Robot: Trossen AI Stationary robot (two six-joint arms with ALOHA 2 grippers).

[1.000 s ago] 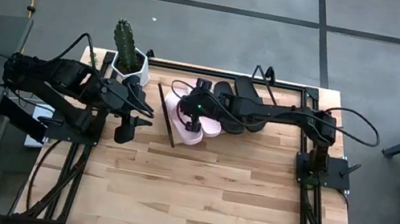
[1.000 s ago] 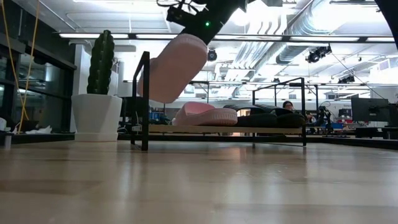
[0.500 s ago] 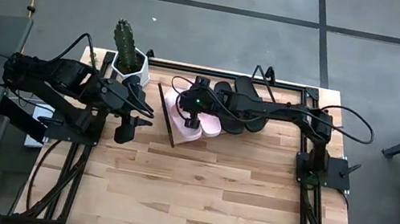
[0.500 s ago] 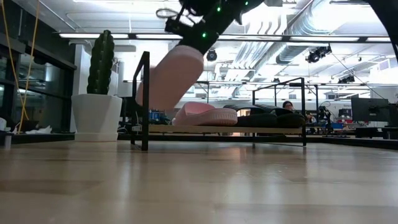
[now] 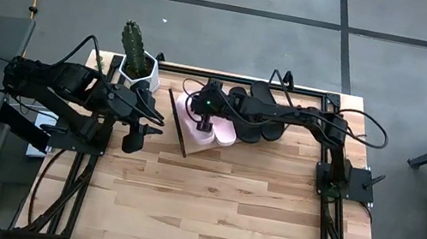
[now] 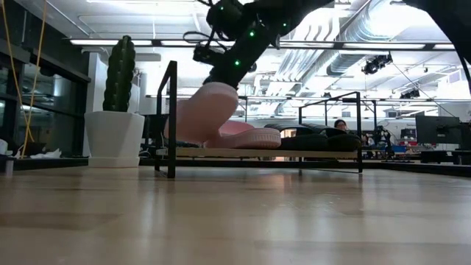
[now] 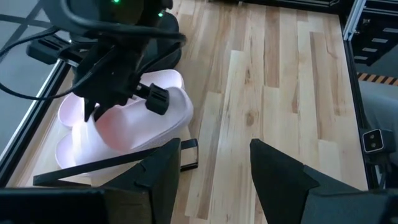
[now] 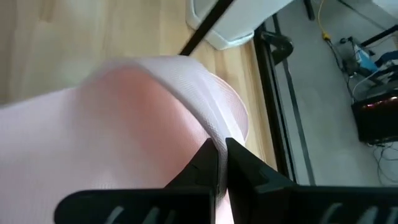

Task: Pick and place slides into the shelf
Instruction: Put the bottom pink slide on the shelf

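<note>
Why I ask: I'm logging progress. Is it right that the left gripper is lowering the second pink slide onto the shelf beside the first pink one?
Not quite: it is the right gripper, shut on the pink slide, lowering it onto the shelf beside the first pink one. The high view shows this; the left gripper waits open off the shelf's end.

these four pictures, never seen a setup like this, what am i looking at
Two robot arms work at a wooden table. One picture looks down from above, one looks level across the tabletop, and two come from cameras on the arms' wrists. The right pincer grips a pink sandal by its strap and holds it tilted at the end of a low shelf. Another pink sandal and black sandals lie on the shelf. The left pincer waits open at the table's left edge, near a potted cactus.
</note>
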